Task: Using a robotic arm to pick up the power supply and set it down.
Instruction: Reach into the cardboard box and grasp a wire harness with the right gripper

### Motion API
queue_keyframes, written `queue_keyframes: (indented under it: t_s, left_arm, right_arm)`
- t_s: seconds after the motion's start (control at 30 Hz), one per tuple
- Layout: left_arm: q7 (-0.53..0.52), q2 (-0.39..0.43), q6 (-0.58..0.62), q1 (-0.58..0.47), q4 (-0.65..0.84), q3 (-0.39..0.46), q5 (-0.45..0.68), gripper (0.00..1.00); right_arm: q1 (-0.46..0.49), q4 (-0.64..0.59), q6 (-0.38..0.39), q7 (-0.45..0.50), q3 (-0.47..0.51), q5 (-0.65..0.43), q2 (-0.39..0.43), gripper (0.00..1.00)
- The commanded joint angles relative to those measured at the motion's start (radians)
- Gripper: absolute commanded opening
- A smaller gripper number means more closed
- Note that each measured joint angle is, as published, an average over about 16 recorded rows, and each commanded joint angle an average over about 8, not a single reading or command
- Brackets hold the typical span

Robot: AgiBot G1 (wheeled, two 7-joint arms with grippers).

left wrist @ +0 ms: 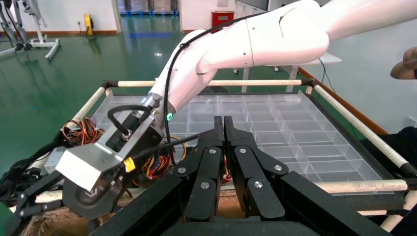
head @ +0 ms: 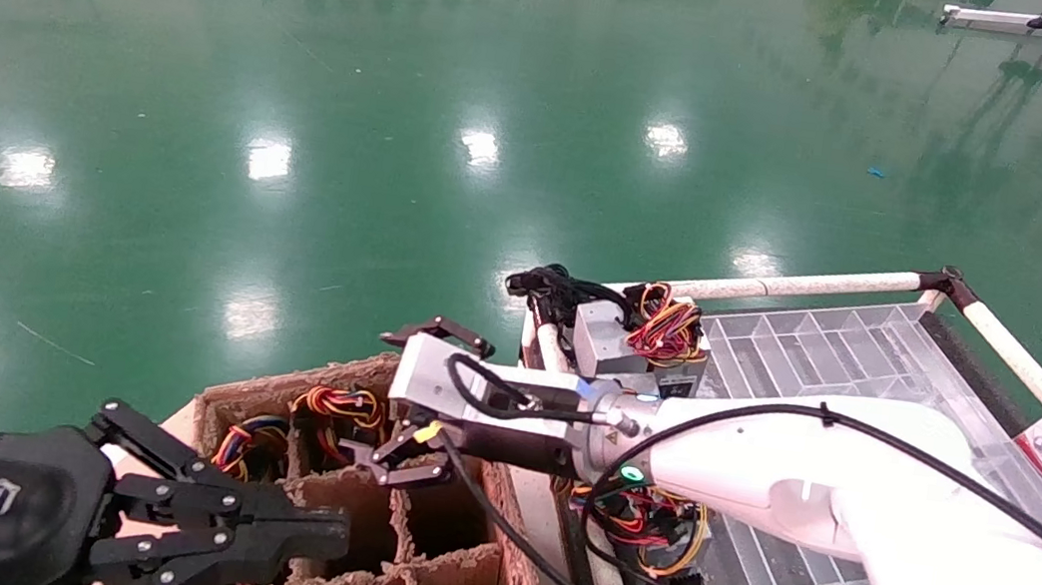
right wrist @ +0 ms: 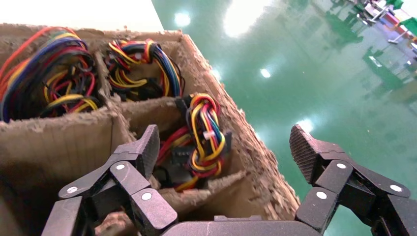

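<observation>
Right pincer (head: 412, 394) hangs spread wide over the cardboard box (head: 447, 545), wired power supply (right wrist: 196, 147) just below; left pincer (head: 318, 533) pressed together nearby.

Our right gripper (head: 415, 397) reaches leftward on extended white arm, fingers (right wrist: 142, 147) spread wide. Our left gripper (head: 328, 534) parked low, fingers (left wrist: 216, 135) pressed together.

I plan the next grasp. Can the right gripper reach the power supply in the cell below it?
Probably yes: the right gripper hangs open over that cell, nothing between it and the wire bundle. The metal body is hidden. The left gripper sits aside.
</observation>
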Motion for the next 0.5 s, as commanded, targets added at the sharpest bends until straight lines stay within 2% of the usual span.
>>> queue_keyframes:
  t_s: [0.03,0.5]
  left_arm:
    - [0.0,0.0,0.0,0.0,0.0,0.0,0.0,1.0]
    - [0.001,0.0,0.0,0.0,0.0,0.001,-0.001,1.0]
  right_arm:
    - [-0.005,0.018,0.017,0.009,-0.022,0.016,0.001,0.0]
    - [0.005,0.092,0.101,-0.002,-0.196,0.094,0.001,0.0]
